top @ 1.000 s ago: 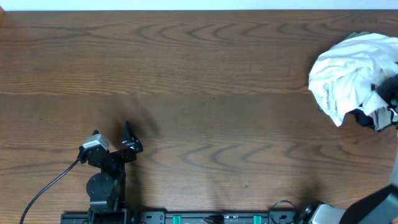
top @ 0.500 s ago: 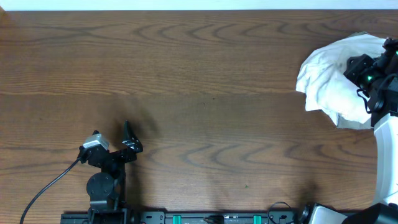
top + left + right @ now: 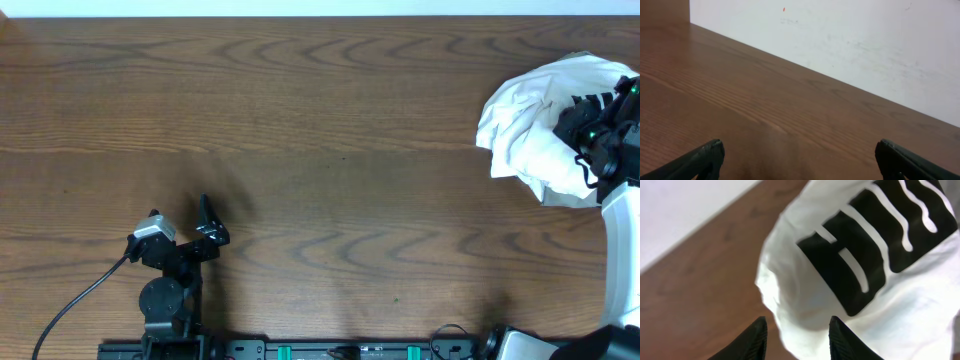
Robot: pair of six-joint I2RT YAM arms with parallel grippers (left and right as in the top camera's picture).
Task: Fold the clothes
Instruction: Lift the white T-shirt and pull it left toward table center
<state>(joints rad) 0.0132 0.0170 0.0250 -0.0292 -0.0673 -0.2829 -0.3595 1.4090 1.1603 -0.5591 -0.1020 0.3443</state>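
The clothes (image 3: 535, 130) are a crumpled white T-shirt heaped at the table's far right. Its black block lettering (image 3: 875, 235) shows in the upper right of the right wrist view. My right gripper (image 3: 585, 125) hovers over the heap's right side. In the right wrist view its jaws (image 3: 797, 322) stand apart, and the shirt's white edge shows in the gap, not pinched. My left gripper (image 3: 210, 225) rests near the front left of the table, far from the shirt. In the left wrist view it is wide open (image 3: 799, 147) over bare wood.
The wooden table (image 3: 320, 150) runs from the left arm's base (image 3: 165, 300) to the shirt. A black cable (image 3: 70, 305) trails off the front left. A white wall (image 3: 850, 45) stands behind the table's far edge.
The right gripper swung in from the right edge onto the shirt, and the heap shifted a little left. Its jaws went from shut to parted. The left arm stayed still.
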